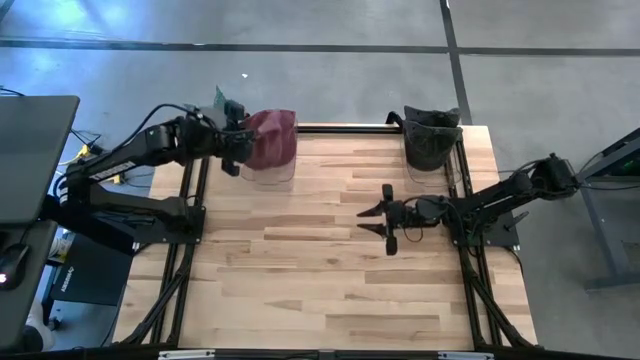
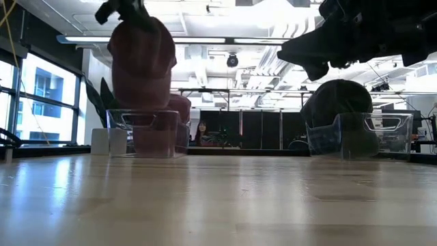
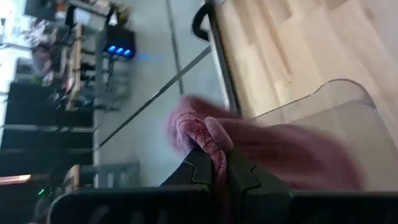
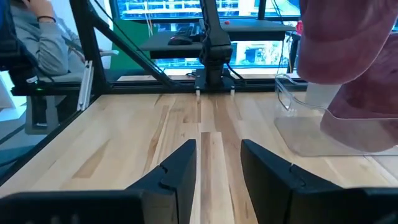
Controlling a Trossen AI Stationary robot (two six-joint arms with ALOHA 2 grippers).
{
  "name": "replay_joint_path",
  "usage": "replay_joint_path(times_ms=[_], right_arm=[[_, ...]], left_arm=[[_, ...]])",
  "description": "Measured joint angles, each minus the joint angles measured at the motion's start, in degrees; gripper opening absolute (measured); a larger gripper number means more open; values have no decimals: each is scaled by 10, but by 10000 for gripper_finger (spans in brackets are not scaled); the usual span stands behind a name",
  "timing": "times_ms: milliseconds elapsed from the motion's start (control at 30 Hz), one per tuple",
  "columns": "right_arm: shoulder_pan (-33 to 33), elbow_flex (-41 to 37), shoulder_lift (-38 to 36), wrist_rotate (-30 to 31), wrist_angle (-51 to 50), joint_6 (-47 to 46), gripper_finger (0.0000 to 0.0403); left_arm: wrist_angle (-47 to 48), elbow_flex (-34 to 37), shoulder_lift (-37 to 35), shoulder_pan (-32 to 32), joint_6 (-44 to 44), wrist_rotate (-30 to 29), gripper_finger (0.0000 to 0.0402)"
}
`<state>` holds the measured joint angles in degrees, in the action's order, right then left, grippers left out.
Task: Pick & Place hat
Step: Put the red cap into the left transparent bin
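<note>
Maroon hat hung pinched in the left gripper's shut fingers above the clear bin; right gripper half-open, empty; thin fabric hold might slip

Bright ceiling lights glare in the low view; the left wrist view is motion-blurred.

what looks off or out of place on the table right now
Nothing stands out. The left gripper holds a maroon hat above its clear bin; the dark hat sits in the other bin; the right gripper waits open mid-table.
</note>
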<state>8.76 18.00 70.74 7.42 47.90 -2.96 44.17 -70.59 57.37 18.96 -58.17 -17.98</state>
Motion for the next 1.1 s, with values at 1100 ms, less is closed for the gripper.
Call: replay_joint_path(times_ms=[1100], right_arm=[[-5,0,0,-19,8,-15,122]], left_arm=[[-81,47,169,229,45,190,150]])
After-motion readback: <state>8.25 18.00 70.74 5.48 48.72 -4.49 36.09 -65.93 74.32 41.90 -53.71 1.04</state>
